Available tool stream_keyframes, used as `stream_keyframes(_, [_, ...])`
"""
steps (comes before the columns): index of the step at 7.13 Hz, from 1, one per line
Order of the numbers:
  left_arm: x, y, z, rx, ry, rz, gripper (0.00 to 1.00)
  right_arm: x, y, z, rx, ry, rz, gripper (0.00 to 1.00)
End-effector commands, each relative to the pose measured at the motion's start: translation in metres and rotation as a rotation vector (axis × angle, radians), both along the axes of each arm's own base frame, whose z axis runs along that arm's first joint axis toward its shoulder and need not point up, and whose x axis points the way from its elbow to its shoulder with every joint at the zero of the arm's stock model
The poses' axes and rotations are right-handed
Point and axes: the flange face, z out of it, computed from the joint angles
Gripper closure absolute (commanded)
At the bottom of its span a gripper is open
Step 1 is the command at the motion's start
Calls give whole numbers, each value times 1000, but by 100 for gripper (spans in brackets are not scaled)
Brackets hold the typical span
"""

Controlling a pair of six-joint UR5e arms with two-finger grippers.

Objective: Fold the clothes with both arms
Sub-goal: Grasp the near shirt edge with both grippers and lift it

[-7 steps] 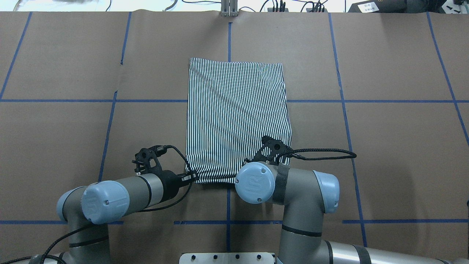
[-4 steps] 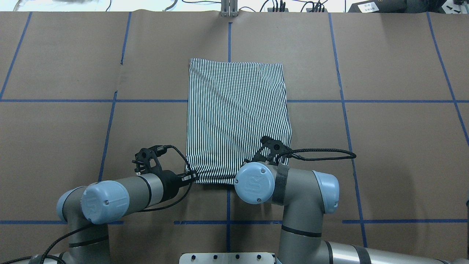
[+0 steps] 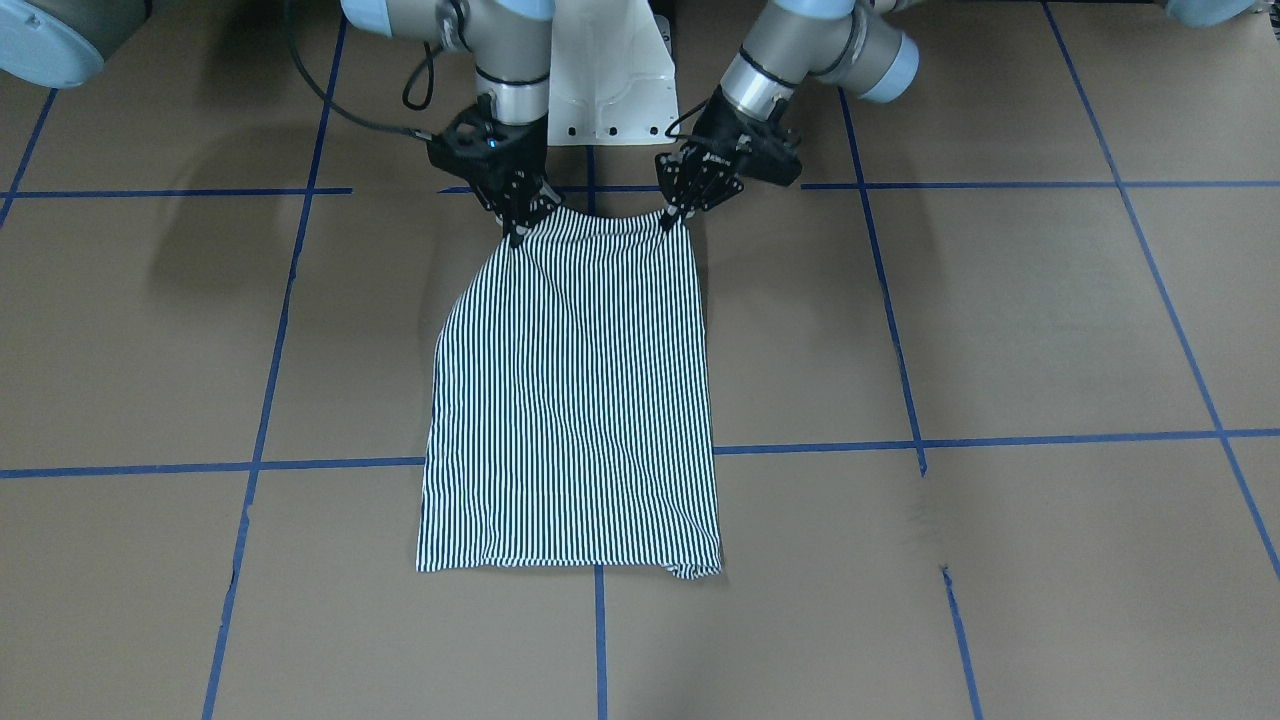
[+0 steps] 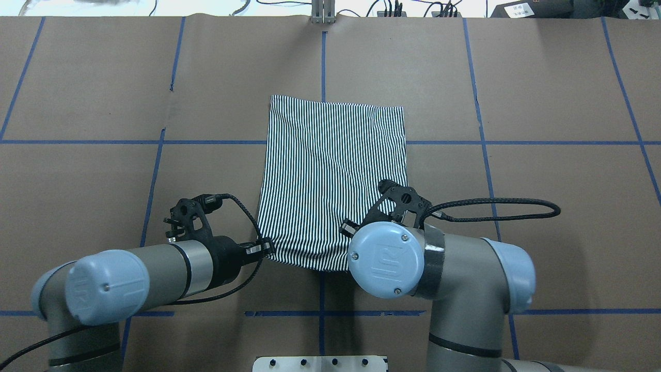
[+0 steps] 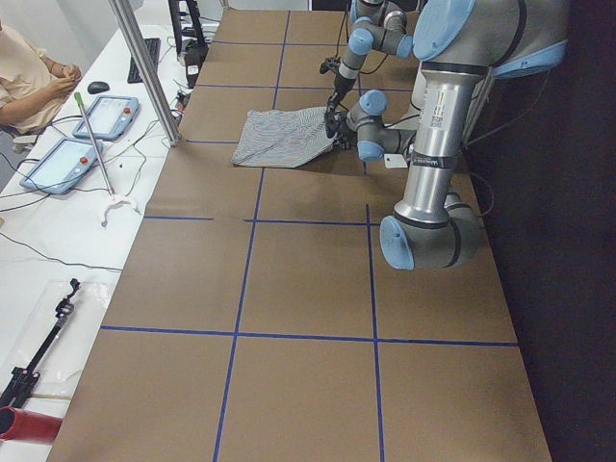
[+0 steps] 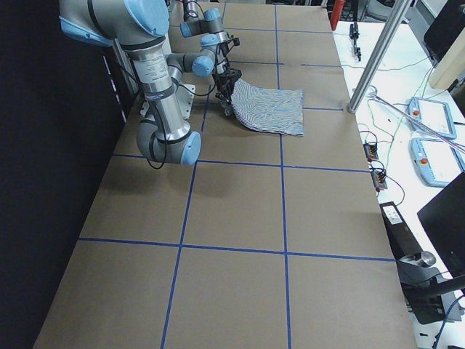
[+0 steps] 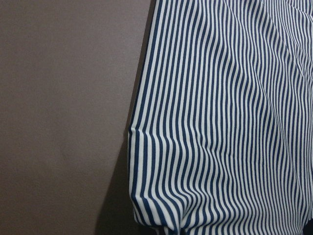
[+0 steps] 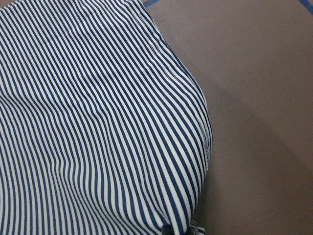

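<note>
The clothes are one navy-and-white striped shirt, folded into a long rectangle on the brown table. Its far part lies flat. The edge nearest the robot is lifted off the table and sags between the two arms. My left gripper is shut on one near corner, seen at the shirt's lower left from overhead. My right gripper is shut on the other near corner; from overhead its own wrist hides it. Both wrist views show striped cloth hanging over the table; collar and placket are hidden.
The white pedestal base stands just behind the grippers. Blue tape lines divide the brown table. A metal post rises at the far edge. Beyond it is a white side table with tablets and cables.
Both arms have risen, lifting the shirt's near edge. The far edge has slid a little toward the robot.
</note>
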Motion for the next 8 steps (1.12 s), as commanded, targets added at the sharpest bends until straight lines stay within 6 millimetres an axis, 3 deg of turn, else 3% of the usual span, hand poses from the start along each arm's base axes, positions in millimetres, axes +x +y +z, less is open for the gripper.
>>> stream_keyframes(1, [-79, 31, -63, -32, -19, 68, 100, 53, 24, -35, -10, -47, -28, 100])
stream_keyframes(2, [-76, 31, -73, -34, -27, 75, 100, 49, 23, -32, -11, -37, -30, 100])
stream_keyframes(3, [-48, 21, -68, -36, -63, 71, 100, 36, 19, -26, -12, -9, -34, 100])
stream_keyframes(4, [-21, -9, -63, -27, -110, 34, 100, 22, 6, -18, 15, 16, -39, 100])
stream_keyframes(6, [-7, -69, -44, 24, -206, -26, 100, -6, -42, -9, 40, 24, -4, 100])
stream_keyframes(8, [7, -106, -34, 29, -261, -63, 100, -39, -81, 7, 52, 31, 22, 100])
